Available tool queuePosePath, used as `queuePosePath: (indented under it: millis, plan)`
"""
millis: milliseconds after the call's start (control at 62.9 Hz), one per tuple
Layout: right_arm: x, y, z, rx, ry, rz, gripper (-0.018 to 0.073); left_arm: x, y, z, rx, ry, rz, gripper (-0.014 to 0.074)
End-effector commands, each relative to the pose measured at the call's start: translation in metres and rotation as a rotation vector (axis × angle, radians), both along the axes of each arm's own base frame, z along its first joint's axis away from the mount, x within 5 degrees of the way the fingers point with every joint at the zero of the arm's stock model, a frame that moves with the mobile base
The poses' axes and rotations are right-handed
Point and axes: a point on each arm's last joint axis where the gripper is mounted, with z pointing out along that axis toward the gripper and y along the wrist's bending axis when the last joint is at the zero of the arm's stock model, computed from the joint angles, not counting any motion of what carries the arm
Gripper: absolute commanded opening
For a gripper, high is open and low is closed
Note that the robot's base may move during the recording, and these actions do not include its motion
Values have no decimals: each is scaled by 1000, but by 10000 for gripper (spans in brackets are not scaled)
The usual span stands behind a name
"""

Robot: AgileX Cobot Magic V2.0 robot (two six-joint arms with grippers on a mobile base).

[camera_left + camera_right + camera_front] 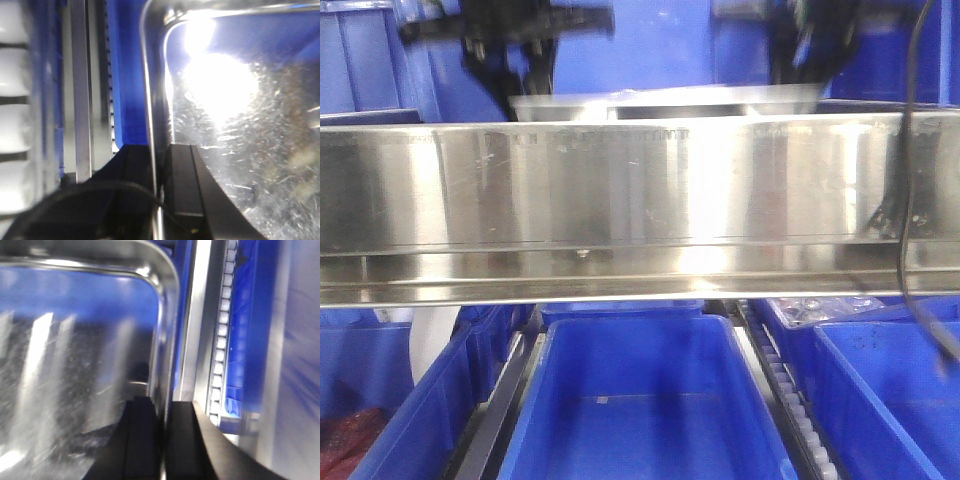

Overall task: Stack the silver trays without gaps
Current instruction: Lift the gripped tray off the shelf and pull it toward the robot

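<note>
Silver tray (665, 105) is sitting at 12 o'clock in the front view, just behind and above the brushed-steel shelf rail (640, 190) that is spanning the whole width. Only its rim and upper wall are showing there. Both arms are reaching down to it from 11 and 1 o'clock, blurred.

Left gripper (157, 160) is clamping the tray's left rim, one black finger (132, 165) outside the wall and the other inside, at 6 o'clock of the left wrist view. The scratched tray floor is filling 3 o'clock there with a bright glare.

Right gripper (161, 415) is pinching the right rim the same way, at 6 o'clock of the right wrist view. A white roller track (222, 340) is running beside the tray at 2 o'clock.

Blue bin (650, 400) is lying under the rail at 6 o'clock, with more blue bins at 4 and 8 o'clock. A black cable (910, 200) is hanging at 3 o'clock.
</note>
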Motion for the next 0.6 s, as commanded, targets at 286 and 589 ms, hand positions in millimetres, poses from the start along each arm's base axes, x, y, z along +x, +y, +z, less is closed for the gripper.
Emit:
queuePosePath:
  millis: [286, 589]
  plan:
    - [-77, -5, 108, 73, -249, 45, 58, -67, 24, 108, 7, -199, -44, -40]
    - [-119, 3, 110, 51, -255, 79, 58, -106, 35, 108, 52, -186, -85, -40]
